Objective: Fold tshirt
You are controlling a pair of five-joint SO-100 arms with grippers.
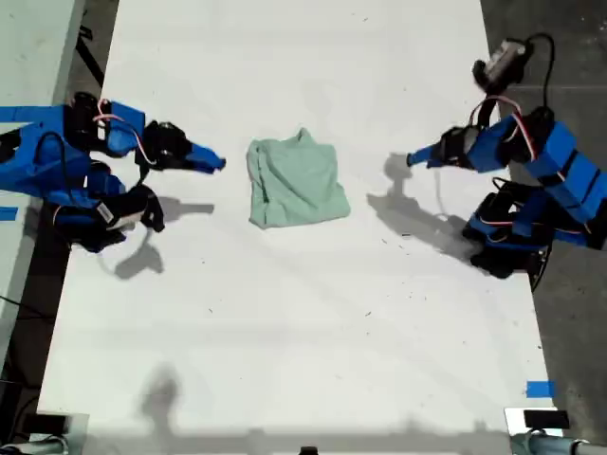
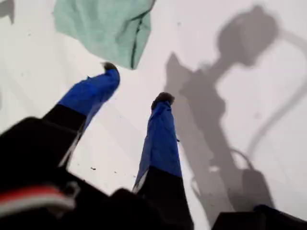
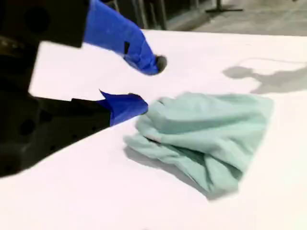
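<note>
Tshirt (image 1: 295, 182) folded into bundle, mid-table (image 1: 285, 322). My first gripper (image 2: 136, 84) jaws apart, empty, short of tshirt on exterior view's right, not touching. My second gripper (image 3: 148, 84) jaws apart, empty, just beside tshirt's edge on exterior view's left; contact unclear.

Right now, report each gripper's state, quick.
My first gripper: open, holding nothing, short of the t-shirt.
My second gripper: open, holding nothing, fingers just beside the t-shirt's edge.
</note>
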